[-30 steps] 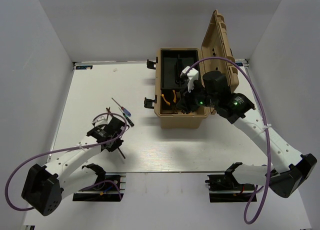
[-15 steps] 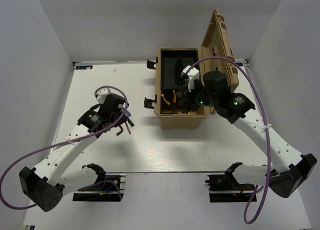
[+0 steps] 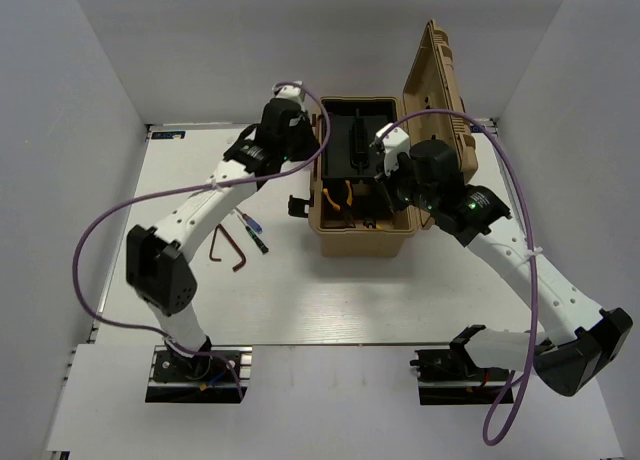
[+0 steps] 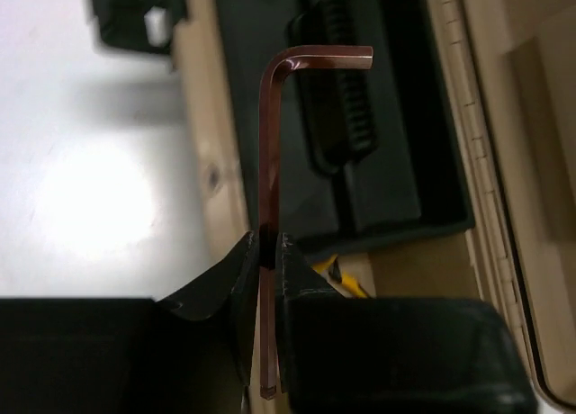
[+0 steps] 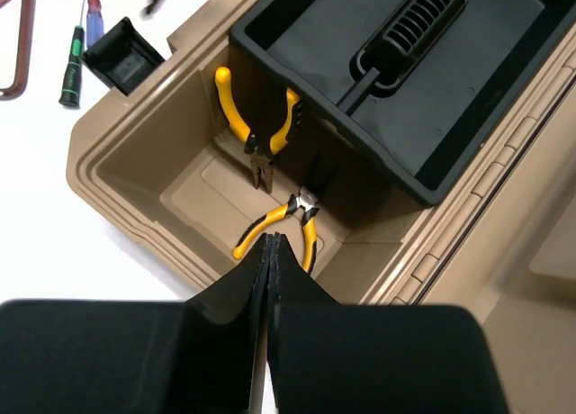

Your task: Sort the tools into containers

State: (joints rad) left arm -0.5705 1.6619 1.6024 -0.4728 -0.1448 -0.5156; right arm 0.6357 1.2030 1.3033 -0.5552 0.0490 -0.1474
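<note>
The tan toolbox stands open, its lid upright. My left gripper is shut on a reddish-brown L-shaped hex key, held over the box's left rim and its black tray. My right gripper is shut and empty above the box's near compartment. Two yellow-handled pliers lie in that compartment. Two more hex keys and slim screwdrivers lie on the table left of the box. In the top view the left gripper is at the box's far-left corner.
Black latches stick out from the box's left side. A black ribbed handle part lies in the tray. White walls close in the table on the left, back and right.
My left arm has swung from the table's left up to the toolbox, carrying the hex key. My right gripper has closed its jaws over the box, leaving the pliers inside.
</note>
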